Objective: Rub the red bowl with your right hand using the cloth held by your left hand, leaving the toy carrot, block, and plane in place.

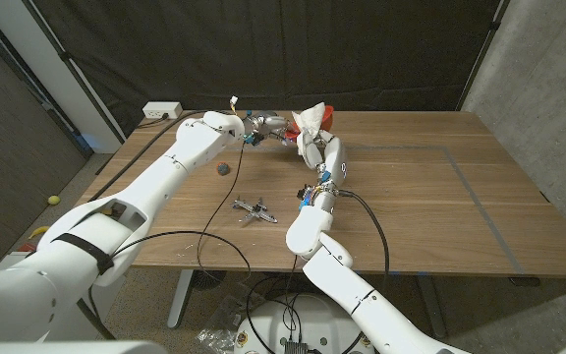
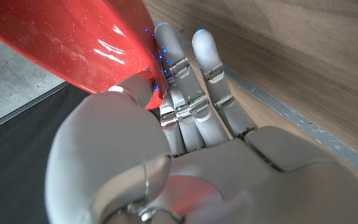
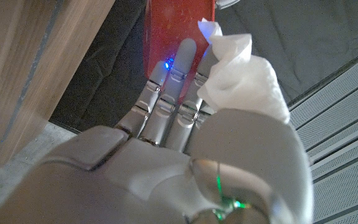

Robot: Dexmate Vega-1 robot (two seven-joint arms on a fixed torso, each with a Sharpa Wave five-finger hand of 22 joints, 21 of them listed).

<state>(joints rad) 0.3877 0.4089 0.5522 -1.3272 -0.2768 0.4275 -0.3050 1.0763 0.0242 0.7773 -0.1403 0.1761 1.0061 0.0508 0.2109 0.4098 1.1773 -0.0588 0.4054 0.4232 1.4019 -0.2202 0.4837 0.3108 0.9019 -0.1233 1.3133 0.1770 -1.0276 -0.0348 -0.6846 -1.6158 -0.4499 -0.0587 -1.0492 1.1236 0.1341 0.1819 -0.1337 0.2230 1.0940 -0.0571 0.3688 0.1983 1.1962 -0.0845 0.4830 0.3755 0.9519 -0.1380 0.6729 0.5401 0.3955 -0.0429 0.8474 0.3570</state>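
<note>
Two hands meet over the far middle of the desk [image 1: 430, 187], at a red bowl [image 2: 73, 43].
Left hand [image 1: 263, 128] grips the lifted bowl by its rim. Right hand [image 1: 314, 147] pinches a white cloth [image 3: 241, 74] against the bowl, fingers [image 3: 169, 93] touching its red surface. Toy plane [image 1: 254, 209] lies on the desk nearer the robot, with a small block [image 1: 224, 168] behind it.

place: robot lab or test bay — not a home | backdrop: black curtain [image 1: 293, 49] hung behind the wooden table [image 1: 411, 206] | walls: bare concrete wall [image 1: 548, 88] at the right | power: white power strip [image 1: 162, 110] at the tabletop's far left corner | floor: loose cables [image 1: 263, 305] under the near edge
</note>
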